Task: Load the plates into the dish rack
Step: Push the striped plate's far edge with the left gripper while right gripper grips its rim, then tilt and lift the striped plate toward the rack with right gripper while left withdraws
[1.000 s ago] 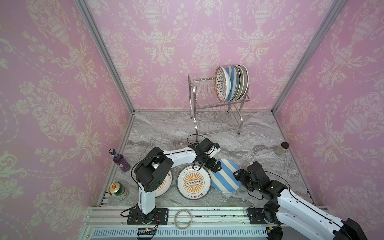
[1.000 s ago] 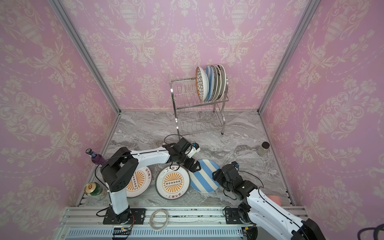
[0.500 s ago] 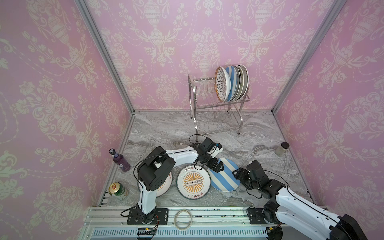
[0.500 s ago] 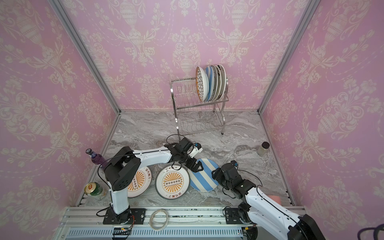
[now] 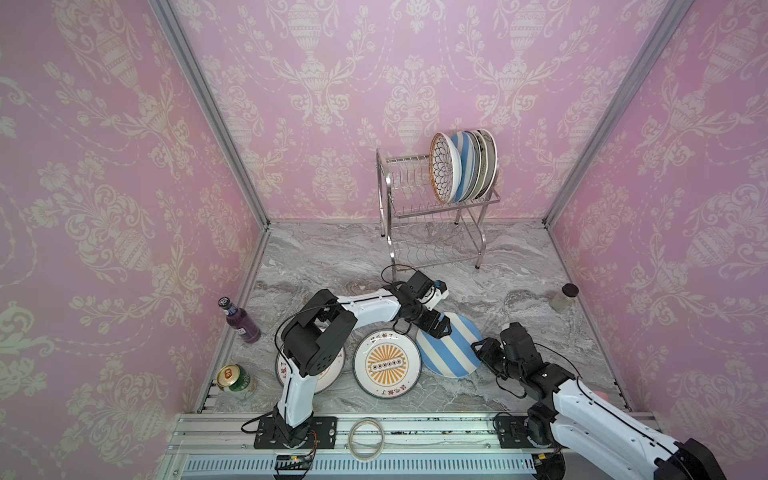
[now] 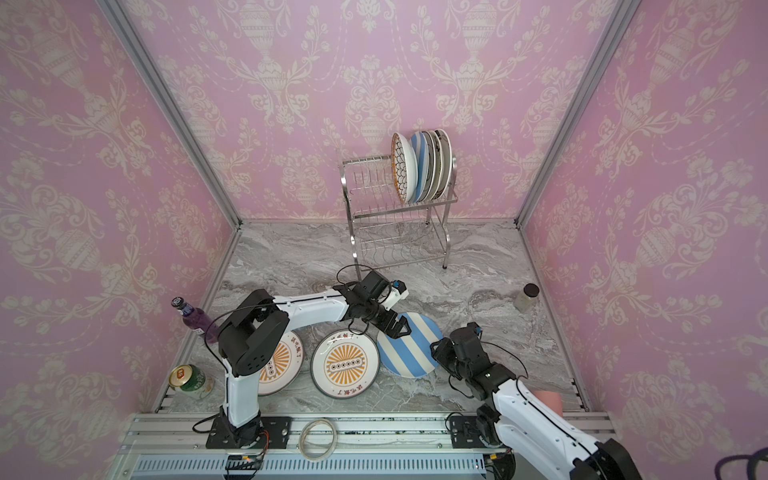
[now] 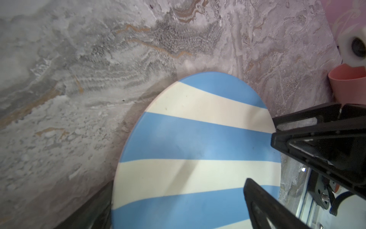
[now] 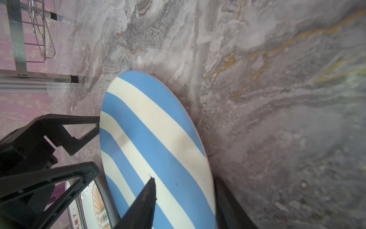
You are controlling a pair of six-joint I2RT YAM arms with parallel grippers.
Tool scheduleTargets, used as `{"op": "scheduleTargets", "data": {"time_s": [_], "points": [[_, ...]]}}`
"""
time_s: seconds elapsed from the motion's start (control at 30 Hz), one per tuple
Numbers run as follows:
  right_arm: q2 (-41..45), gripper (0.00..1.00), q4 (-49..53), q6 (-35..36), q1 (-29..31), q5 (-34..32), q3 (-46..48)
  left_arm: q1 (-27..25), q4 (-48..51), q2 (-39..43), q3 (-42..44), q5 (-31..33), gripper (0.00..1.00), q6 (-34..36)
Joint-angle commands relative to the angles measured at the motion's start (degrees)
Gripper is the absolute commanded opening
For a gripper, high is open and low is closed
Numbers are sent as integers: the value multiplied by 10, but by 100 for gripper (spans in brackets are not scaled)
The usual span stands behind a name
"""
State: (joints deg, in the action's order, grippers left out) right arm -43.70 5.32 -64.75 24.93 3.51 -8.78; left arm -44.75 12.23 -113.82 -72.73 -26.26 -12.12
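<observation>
Pink damask walls box in a grey marble table (image 5: 332, 257), where I have both arms at the blue-white striped plate (image 5: 451, 353). It lies face up near the front, just right of the orange sunburst plate (image 5: 386, 365). It is round, so it has no long axis, and its stripes run slantwise across the table. My left gripper (image 5: 435, 328) sits at its far-left rim, jaws apart, with one finger over the face. My right gripper (image 5: 478, 348) straddles the opposite rim, one finger above and one below; I cannot tell whether it is clamped.

Open marble separates this plate from the dish rack (image 5: 436, 216) at the back wall. Plates stand on edge at the right end of its upper tier, the black petal-patterned plate (image 5: 442, 166) foremost, with free slots to its left. A second sunburst plate (image 6: 286, 361) lies partly under the left arm. A purple bottle (image 5: 239, 318) and a green can (image 5: 235, 377) hug the left edge, and a jar (image 5: 564, 297) stands near the right.
</observation>
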Motion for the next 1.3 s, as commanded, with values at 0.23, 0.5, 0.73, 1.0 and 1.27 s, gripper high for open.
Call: {"op": "scheduleTargets", "data": {"time_s": [0.23, 0.5, 0.73, 1.0, 1.27], "points": [[49, 38, -106, -14, -15, 57, 46, -16, -11, -22, -24, -46, 99, -4], [102, 29, -104, -20, -24, 56, 50, -14, -8, -16, -27, -33, 99, 0], [118, 24, -36, 6, -24, 42, 26, -12, -8, -9, -36, -22, 99, -3], [52, 9, 62, 102, -23, 28, -72, -11, -3, 13, -62, -11, 99, -2], [9, 2, 200, 221, -23, -31, -212, 22, 44, 79, -90, 52, 99, -6]]}}
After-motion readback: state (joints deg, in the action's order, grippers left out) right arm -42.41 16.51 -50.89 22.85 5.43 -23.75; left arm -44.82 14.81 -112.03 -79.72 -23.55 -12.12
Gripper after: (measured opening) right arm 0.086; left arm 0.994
